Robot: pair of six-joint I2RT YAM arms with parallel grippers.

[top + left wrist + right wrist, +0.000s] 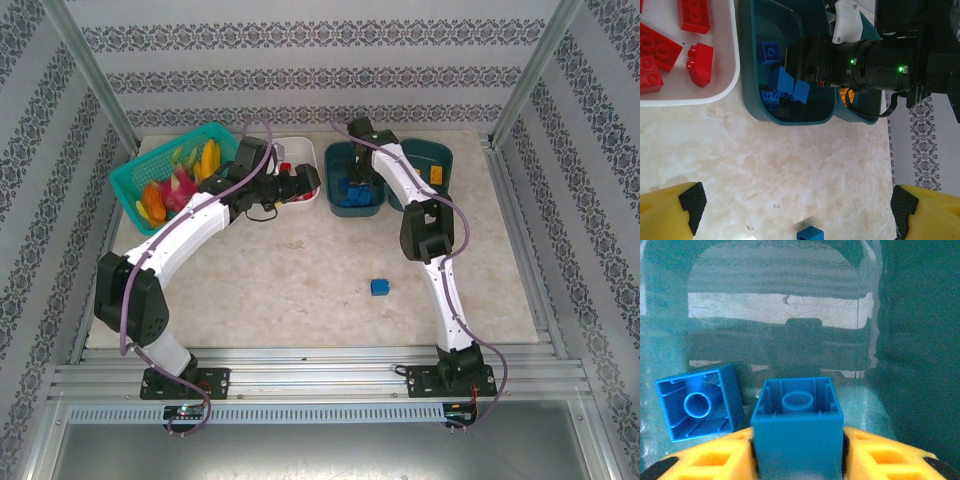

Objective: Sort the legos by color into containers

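Observation:
My right gripper (798,452) reaches down inside a dark teal tub (334,165) and is shut on a blue lego (797,412), hollow underside facing the camera. Another blue lego (699,403) lies beside it, and several blue ones (782,84) are piled in that tub. My left gripper (799,202) hangs open over the bare tabletop, just in front of the white tub (733,75), which holds red legos (699,62). One loose blue lego (380,287) sits on the table between the arms. The second teal tub (440,152) holds an orange lego (436,176).
A turquoise mesh basket (128,186) of toy fruit stands at the back left, next to the white tub. The three tubs line the back edge. Metal frame posts and patterned walls close in the table on three sides.

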